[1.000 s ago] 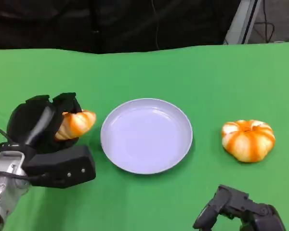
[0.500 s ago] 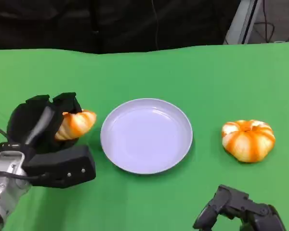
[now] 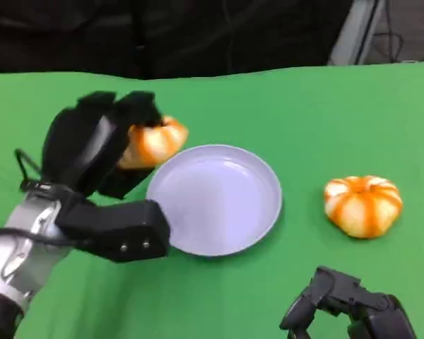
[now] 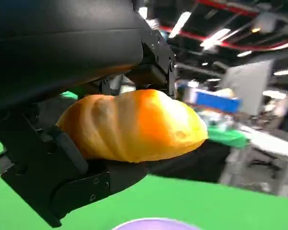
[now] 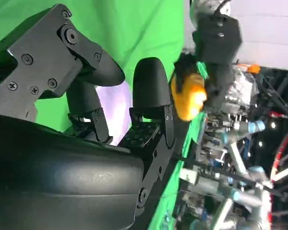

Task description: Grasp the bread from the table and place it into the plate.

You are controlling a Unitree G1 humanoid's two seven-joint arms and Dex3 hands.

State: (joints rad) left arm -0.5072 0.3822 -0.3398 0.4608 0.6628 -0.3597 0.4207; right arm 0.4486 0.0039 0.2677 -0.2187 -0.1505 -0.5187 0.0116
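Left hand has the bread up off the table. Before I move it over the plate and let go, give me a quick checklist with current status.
1. Bread held: ok. The left hand grips the bread; in the left wrist view the fingers close around it from above and below.
2. Bread lifted off the table: ok.
3. Bread over the plate: not ok. It hangs at the plate's far left rim, not over the middle.
4. Plate empty: ok.
5. Right hand out of the path: ok, near the table's front edge.
6. Second bread: ok, on the table right of the plate, apart from it.
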